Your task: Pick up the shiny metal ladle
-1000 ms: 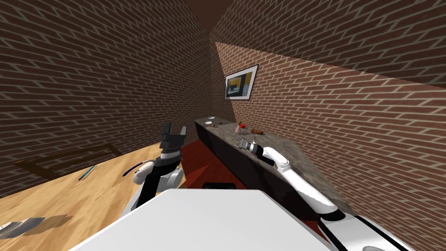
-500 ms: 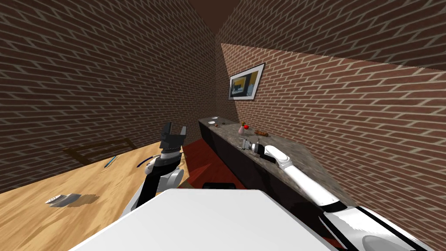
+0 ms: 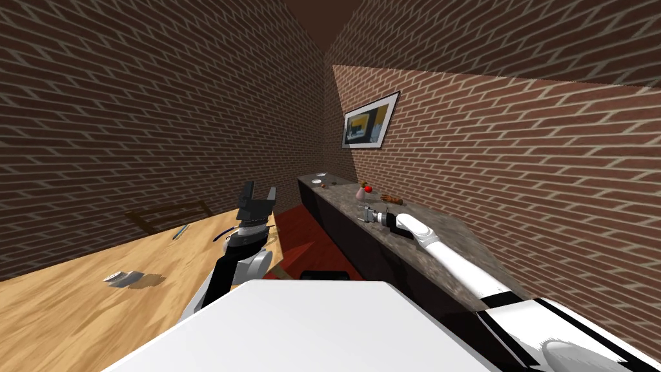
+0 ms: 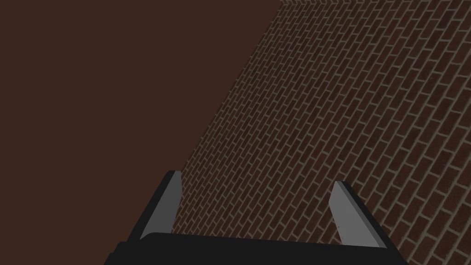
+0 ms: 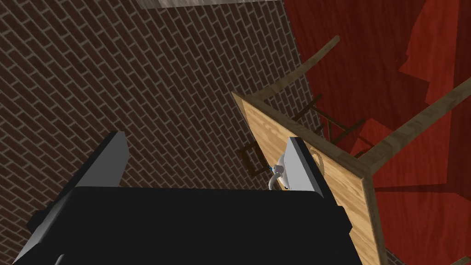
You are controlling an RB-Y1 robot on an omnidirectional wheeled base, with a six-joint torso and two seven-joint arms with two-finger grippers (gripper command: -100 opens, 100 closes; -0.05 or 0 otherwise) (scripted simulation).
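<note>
Ladle (image 3: 223,233) lies on the dark counter by the right gripper; the left gripper is raised, spread-fingered, while the right gripper (image 3: 364,214), fingers parted, hovers over the counter (image 3: 453,227).

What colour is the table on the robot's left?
The table is light tan with wood grain, clearest in the head view.

No words, labels, brand names, numbers or signs can be read anywhere here.
</note>
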